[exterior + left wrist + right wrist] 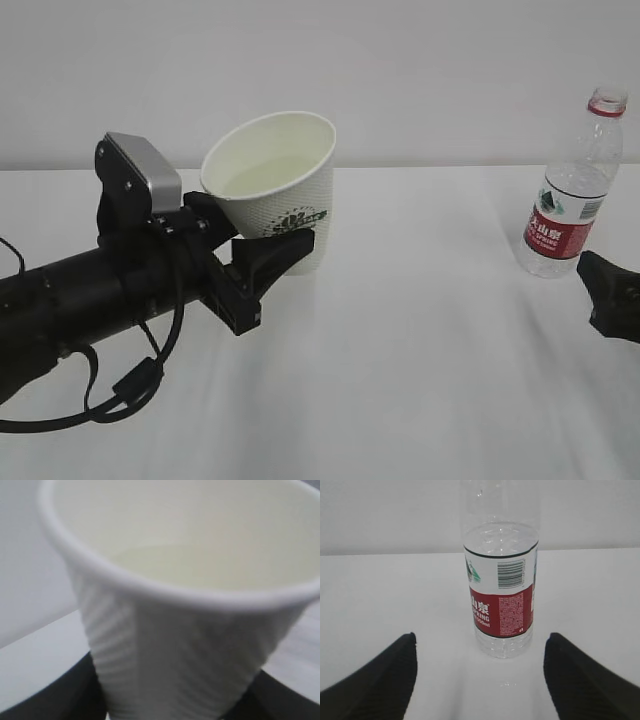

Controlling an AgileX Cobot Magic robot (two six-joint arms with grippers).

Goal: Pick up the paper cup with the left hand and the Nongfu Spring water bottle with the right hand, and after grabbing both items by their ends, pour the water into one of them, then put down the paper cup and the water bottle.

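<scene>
White dimpled paper cup [275, 185] pinched low in left gripper [262, 256], tilted; keep level. Right gripper [479, 672], spread, just short of clear ribbed red-labelled water bottle [500, 592]; advance straight, centred.

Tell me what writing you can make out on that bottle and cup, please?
Bottle, red label: Chinese characters, the last "泉".
Bottle, below them: "PRING", the start hidden round the curve.
Bottle, below that: a volume ending "50ml", first digit unclear.
Bottle: barcode and columns of fine print, too small to read.
Cup: dark green round logo with a line of text under it, too small to read.
</scene>
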